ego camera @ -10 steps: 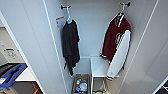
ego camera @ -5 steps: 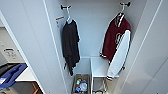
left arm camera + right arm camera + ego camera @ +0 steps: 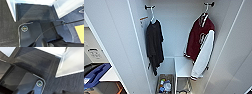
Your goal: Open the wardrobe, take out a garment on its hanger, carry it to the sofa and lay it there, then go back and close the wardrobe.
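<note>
Wardrobe: the wardrobe [image 3: 179, 37] stands open, both white doors swung wide, its white interior facing the head camera.
Garment: the dark red jacket [image 3: 199, 40] with white sleeves hangs on the right side of the interior, one white sleeve draped down in front toward the low shelf [image 3: 184, 67].
Hanger: the white hanger [image 3: 206, 10] carries the jacket from a dark peg [image 3: 209, 4] near the top; its hook is small and hard to make out.
Other clothing: a black T-shirt [image 3: 154, 45] hangs from its own peg on the left side, well apart from the jacket.
Floor of wardrobe: a box [image 3: 164, 85] of small items sits below the shirt.
Claws: neither wrist view lets one tell whether the fingers are spread or pressed together; both look down on dark carpet [image 3: 7, 31] beside the white door edges.
Step in hand: judged to be the reach for the jacket.
Doing it well: grip at the hanger's neck, lift the hook clear of the peg before pulling outward, and keep away from the black shirt.
</note>
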Tool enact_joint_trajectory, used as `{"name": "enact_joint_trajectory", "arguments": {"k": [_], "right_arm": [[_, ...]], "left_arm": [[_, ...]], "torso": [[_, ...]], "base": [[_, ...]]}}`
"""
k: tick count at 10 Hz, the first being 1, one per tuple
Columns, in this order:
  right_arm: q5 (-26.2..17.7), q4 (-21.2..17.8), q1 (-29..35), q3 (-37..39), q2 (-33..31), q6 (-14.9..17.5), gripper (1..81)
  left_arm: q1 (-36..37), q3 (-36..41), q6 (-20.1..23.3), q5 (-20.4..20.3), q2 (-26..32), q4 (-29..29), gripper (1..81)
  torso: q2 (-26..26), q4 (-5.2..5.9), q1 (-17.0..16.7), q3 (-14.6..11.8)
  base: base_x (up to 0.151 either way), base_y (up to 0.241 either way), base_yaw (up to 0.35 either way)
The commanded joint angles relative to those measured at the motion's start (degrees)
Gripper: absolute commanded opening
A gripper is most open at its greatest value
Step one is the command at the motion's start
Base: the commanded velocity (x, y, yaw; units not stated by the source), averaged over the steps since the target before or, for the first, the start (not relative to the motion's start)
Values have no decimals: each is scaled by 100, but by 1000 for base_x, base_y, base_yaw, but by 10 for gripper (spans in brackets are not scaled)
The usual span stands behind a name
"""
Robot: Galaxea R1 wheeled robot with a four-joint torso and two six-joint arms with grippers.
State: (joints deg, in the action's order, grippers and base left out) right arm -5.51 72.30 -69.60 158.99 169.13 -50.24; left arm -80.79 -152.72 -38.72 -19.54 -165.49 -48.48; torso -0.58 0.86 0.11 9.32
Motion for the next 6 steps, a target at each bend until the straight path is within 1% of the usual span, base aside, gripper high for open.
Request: {"name": "enact_joint_trajectory", "arguments": {"k": [1,2,4,5,6], "right_arm": [[549,-1137,-410,-545,-229,-21,811],[656,-1315,-576,-528,-176,-21,811],[657,-1481,-841,-563,-149,-21,811],[665,-1763,-991,-572,-132,-21,811],[665,-2139,-1166,-572,-114,-12,811]], "left_arm": [[234,-21,57,188,-90,-74,811],[234,-21,57,196,-90,-82,811],[234,-21,57,310,-99,-82,811],[234,-21,49,372,-99,-56,811],[234,-21,40,389,-90,-39,811]], "torso": [[0,0,0,0],[0,0,0,0],[0,0,0,0],[0,0,-2,-2],[-2,0,-2,-2]], "base": [[0,0,0],[0,0,0],[0,0,0],[0,0,0],[0,0,0]]}}
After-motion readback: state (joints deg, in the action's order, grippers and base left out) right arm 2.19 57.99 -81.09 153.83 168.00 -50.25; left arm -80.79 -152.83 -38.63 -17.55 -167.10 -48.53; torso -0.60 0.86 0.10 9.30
